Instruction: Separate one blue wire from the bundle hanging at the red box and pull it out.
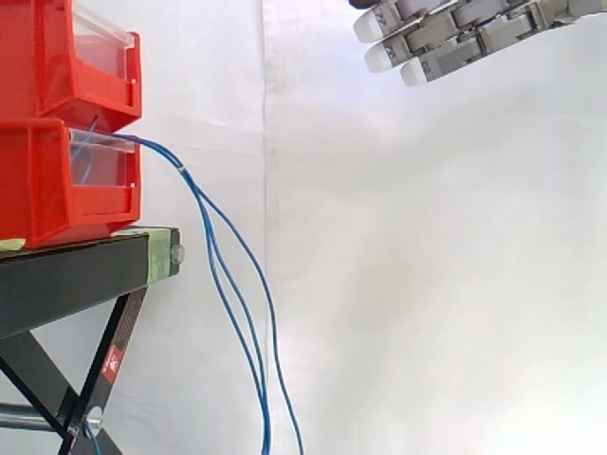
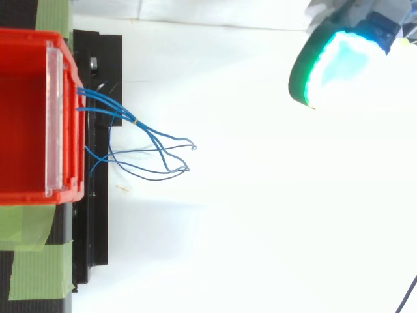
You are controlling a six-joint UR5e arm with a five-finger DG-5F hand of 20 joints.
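Observation:
A bundle of thin blue wires [image 1: 220, 256] comes out of the lower red box [image 1: 57, 185] past its clear front flap and hangs down in front of the white curtain. Seen from above, the blue wires [image 2: 146, 140] fan out from the red box [image 2: 29, 117] and are tied together near the box. My hand [image 1: 455, 33] is high at the upper right, far from the wires, with straight fingers pointing left and white pads. Nothing is between its fingers. In the top view the hand [image 2: 339, 62] glows cyan and green at the upper right.
A second red box [image 1: 66, 57] is stacked on the lower one. Both rest on a black stand [image 1: 76, 275] with green tape [image 2: 32, 264] on it. The white curtain fills the space between the wires and the hand.

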